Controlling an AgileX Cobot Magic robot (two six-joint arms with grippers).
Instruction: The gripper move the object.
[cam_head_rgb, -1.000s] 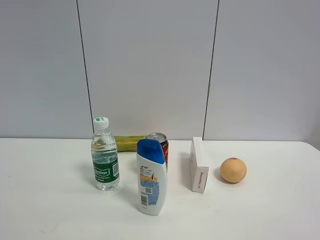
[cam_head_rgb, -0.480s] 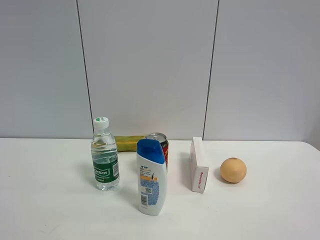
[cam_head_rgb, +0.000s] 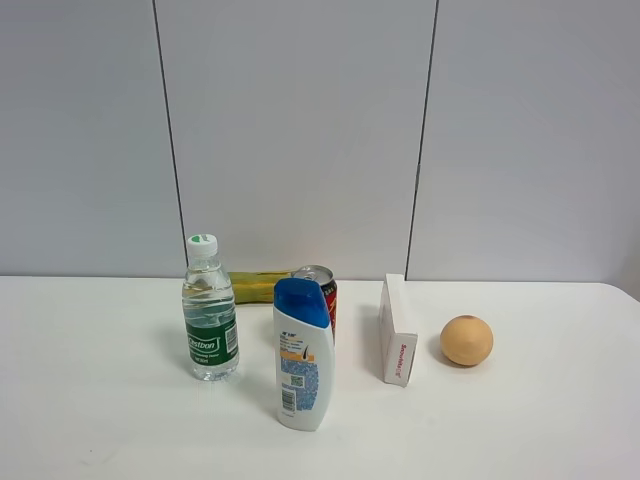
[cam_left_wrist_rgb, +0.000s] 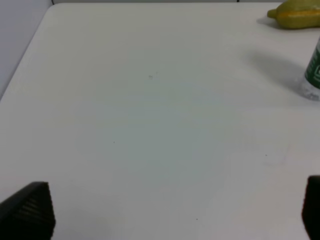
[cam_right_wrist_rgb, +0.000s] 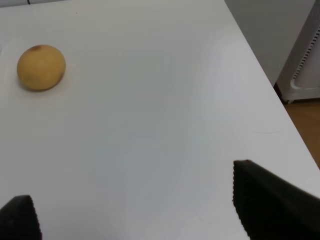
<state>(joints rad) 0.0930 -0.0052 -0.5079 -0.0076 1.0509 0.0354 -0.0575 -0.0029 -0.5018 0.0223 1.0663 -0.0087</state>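
Note:
The object, a white shampoo bottle (cam_head_rgb: 303, 355) with a blue cap and a blue-orange label, stands upright near the front middle of the white table (cam_head_rgb: 90, 400). No arm shows in the exterior high view. The left gripper (cam_left_wrist_rgb: 170, 220) hovers over bare tabletop, its black fingers (cam_left_wrist_rgb: 27, 210) wide apart with nothing between them. Over the table's right end, the right gripper (cam_right_wrist_rgb: 135, 220) is open too, fingertips (cam_right_wrist_rgb: 270, 200) spread and empty. The object is outside both wrist views.
A clear water bottle (cam_head_rgb: 210, 310) stands left of the object, a red can (cam_head_rgb: 318, 290) and a yellow-green fruit (cam_head_rgb: 258, 286) behind it. A white box (cam_head_rgb: 396, 330) and a round orange fruit (cam_head_rgb: 466, 340) sit to the right. The table's right edge (cam_right_wrist_rgb: 260, 75) is near.

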